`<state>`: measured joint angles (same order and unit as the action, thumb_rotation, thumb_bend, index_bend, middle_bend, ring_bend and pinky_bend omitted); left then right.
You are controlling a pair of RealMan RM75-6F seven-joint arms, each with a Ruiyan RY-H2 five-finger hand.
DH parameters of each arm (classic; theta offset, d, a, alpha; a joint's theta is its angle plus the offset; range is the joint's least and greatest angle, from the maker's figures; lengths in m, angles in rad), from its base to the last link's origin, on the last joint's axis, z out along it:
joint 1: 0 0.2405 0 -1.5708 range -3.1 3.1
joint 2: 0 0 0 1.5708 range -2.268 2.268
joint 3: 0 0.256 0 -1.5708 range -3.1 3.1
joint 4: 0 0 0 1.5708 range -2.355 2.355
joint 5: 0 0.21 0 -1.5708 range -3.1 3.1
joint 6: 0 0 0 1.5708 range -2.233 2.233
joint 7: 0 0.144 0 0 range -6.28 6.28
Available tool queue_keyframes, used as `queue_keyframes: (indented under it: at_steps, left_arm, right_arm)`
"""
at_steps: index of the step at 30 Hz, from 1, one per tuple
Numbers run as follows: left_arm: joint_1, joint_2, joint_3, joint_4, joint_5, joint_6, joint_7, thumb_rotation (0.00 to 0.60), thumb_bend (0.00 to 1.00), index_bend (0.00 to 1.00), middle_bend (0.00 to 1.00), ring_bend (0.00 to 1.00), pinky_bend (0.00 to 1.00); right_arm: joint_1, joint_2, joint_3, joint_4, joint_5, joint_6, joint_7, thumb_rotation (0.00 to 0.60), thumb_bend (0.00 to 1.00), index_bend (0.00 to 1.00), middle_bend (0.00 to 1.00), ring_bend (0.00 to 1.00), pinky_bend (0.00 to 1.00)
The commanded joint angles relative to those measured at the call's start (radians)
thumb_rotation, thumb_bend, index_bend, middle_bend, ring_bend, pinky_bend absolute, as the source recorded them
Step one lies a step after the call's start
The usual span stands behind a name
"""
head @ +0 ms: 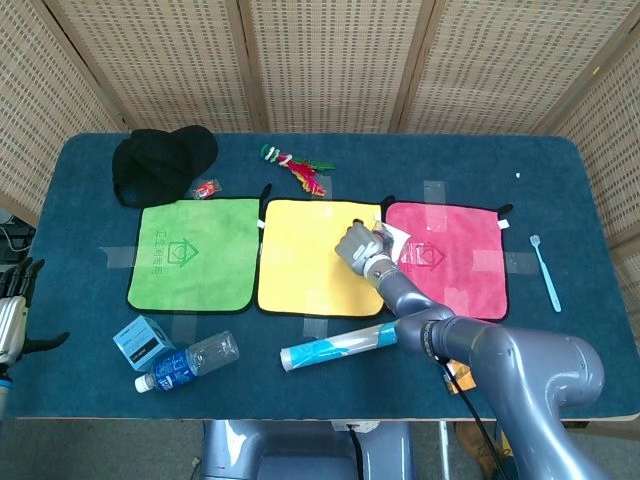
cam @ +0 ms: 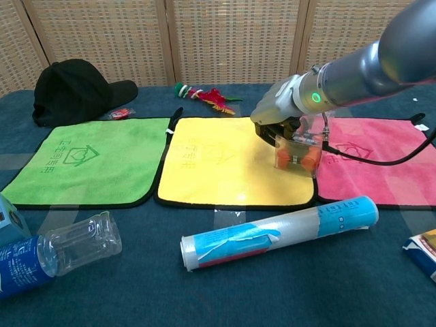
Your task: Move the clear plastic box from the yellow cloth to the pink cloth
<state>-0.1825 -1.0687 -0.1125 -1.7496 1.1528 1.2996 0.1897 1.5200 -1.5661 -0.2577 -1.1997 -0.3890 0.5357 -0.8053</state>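
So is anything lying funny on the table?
Yes. The water bottle lies tipped on its side at the front left, and the clear plastic box hangs tilted in the right hand, over the yellow cloth's right edge.
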Motion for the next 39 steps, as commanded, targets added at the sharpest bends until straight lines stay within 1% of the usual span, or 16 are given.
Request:
queue_keyframes:
  at_steps: [1,3,5,12,21,30,36,39]
  left_arm:
    - [-0.001,-0.001,0.001,0.0,0.0,0.0,0.003,0.6,0.0,0.0,0.0,0.0,0.0]
    - [-0.002,-0.002,0.001,0.0,-0.001,0.0,0.004,0.6,0.0,0.0,0.0,0.0,0.0]
    - [-0.004,-0.003,0.002,-0.001,-0.003,-0.002,0.008,0.6,0.0,0.0,0.0,0.0,0.0]
    - [-0.007,-0.005,0.004,-0.003,-0.005,-0.004,0.013,0.6,0.0,0.0,0.0,0.0,0.0]
    - [-0.006,-0.004,0.005,-0.005,-0.004,0.0,0.011,0.6,0.0,0.0,0.0,0.0,0.0]
    - [-0.008,-0.008,0.011,-0.01,0.002,0.002,0.02,0.6,0.0,0.0,0.0,0.0,0.0]
    - [-0.005,-0.008,0.017,-0.016,0.015,0.01,0.023,0.6,0.0,0.0,0.0,0.0,0.0]
    - [0.0,-0.007,0.023,-0.024,0.032,0.02,0.023,0.6,0.0,0.0,0.0,0.0,0.0]
  right_arm:
    - [0.022,0.004,-0.036,-0.022,0.04,0.012,-0.031,0.6,1.0,0.52,0.45,0.28,0.25]
    - [0.031,0.007,-0.053,-0.035,0.057,0.018,-0.044,0.6,1.0,0.52,0.46,0.28,0.25]
    - [0.038,0.011,-0.083,-0.055,0.058,0.027,-0.068,0.6,1.0,0.53,0.46,0.28,0.25]
    - [0.041,0.018,-0.123,-0.091,0.05,0.046,-0.089,0.6,1.0,0.53,0.46,0.28,0.25]
    - [0.017,0.02,-0.159,-0.075,0.043,0.066,-0.097,0.6,1.0,0.53,0.47,0.27,0.25]
    - [-0.02,0.087,-0.19,-0.111,0.041,0.086,-0.078,0.6,1.0,0.54,0.48,0.27,0.25]
    - [-0.046,0.124,-0.194,-0.149,0.029,0.103,-0.057,0.6,1.0,0.54,0.48,0.27,0.25]
    - [-0.068,0.15,-0.199,-0.176,0.007,0.135,-0.048,0.6,1.0,0.54,0.48,0.27,0.25]
